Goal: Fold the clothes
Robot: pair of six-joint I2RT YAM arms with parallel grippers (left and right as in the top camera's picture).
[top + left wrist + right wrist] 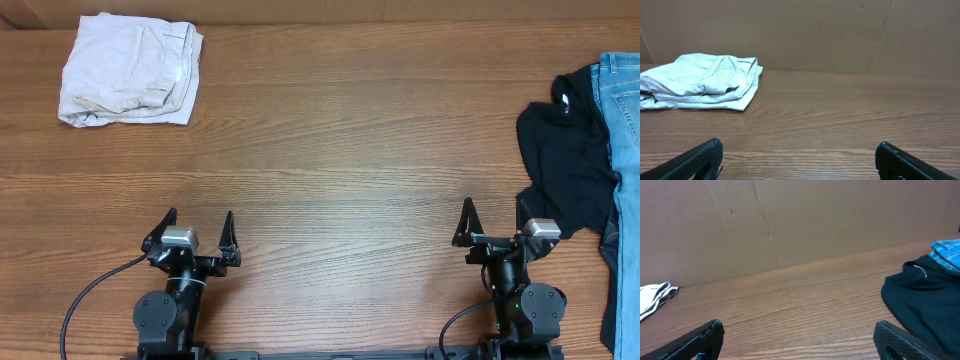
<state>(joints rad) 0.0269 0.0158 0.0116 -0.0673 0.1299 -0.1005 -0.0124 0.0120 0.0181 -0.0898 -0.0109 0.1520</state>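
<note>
Beige shorts (128,70) lie folded in a compact stack at far left, so your fold looks finished. Your left gripper (199,216) and right gripper (494,208) both gape wide, holding nothing.

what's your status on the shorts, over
Left tool open, empty. Right tool open, empty. Shorts in a compact stack, far left corner, no tool touching. Nothing in the way; black garment and jeans far right.

Jeans (625,110) cut off by overhead R edge; shorts (700,82) clipped at left-wrist view's L edge.
</note>
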